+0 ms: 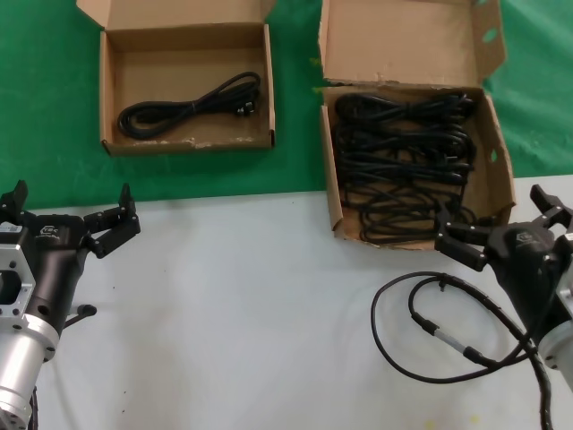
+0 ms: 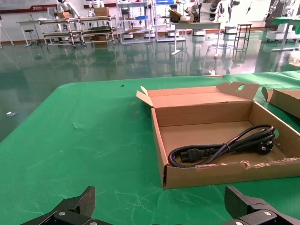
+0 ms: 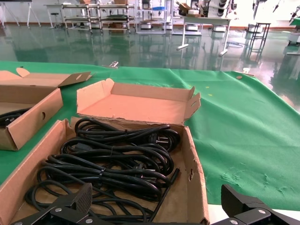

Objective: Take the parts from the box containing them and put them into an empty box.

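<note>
I count one power cord (image 1: 191, 106) already lying in the smaller box (image 1: 107, 98), while a heap of cords (image 1: 403, 161) waits in the bigger box (image 1: 495, 170), so most work is left. My right gripper (image 1: 494, 231) hangs at that box's near rim and my left gripper (image 1: 70, 222) over the pale surface (image 1: 242, 305), both with jaws wide and holding nothing. Only the head view shows the loose cable (image 1: 430, 331) with its silver connector; the wrist views show the boxes' inner walls.

The bigger box (image 1: 414, 170) on the right is crowded wall to wall with coiled cords (image 1: 403, 166), and its lid is folded back flat beyond the far side. In the smaller box (image 1: 186, 90) on the left, bare floor is left around one cord (image 1: 190, 107). A looped cable (image 1: 430, 327) is spread over the near right tabletop.
</note>
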Robot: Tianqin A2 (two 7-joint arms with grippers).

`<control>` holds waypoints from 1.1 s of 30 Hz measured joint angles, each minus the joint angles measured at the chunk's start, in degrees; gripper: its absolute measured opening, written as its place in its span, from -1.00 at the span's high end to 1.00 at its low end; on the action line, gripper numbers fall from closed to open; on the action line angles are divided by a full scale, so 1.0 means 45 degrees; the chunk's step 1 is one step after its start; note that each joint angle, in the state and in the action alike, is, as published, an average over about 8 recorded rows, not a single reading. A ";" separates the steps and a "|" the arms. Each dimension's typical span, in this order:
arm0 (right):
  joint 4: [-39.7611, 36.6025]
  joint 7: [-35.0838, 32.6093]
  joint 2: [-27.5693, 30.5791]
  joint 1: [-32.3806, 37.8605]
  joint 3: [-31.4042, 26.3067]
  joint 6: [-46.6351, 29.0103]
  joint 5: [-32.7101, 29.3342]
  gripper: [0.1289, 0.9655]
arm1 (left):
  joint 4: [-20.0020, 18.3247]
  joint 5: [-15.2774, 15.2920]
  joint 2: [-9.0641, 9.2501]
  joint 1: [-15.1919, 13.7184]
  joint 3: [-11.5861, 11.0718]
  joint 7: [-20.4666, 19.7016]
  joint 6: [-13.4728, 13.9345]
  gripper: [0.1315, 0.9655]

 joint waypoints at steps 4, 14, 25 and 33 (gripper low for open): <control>0.0000 0.0000 0.0000 0.0000 0.0000 0.0000 0.0000 -1.00 | 0.0000 0.0000 0.0000 0.0000 0.0000 0.0000 0.0000 -1.00; 0.0000 0.0000 0.0000 0.0000 0.0000 0.0000 0.0000 -1.00 | 0.0000 0.0000 0.0000 0.0000 0.0000 0.0000 0.0000 -1.00; 0.0000 0.0000 0.0000 0.0000 0.0000 0.0000 0.0000 -1.00 | 0.0000 0.0000 0.0000 0.0000 0.0000 0.0000 0.0000 -1.00; 0.0000 0.0000 0.0000 0.0000 0.0000 0.0000 0.0000 -1.00 | 0.0000 0.0000 0.0000 0.0000 0.0000 0.0000 0.0000 -1.00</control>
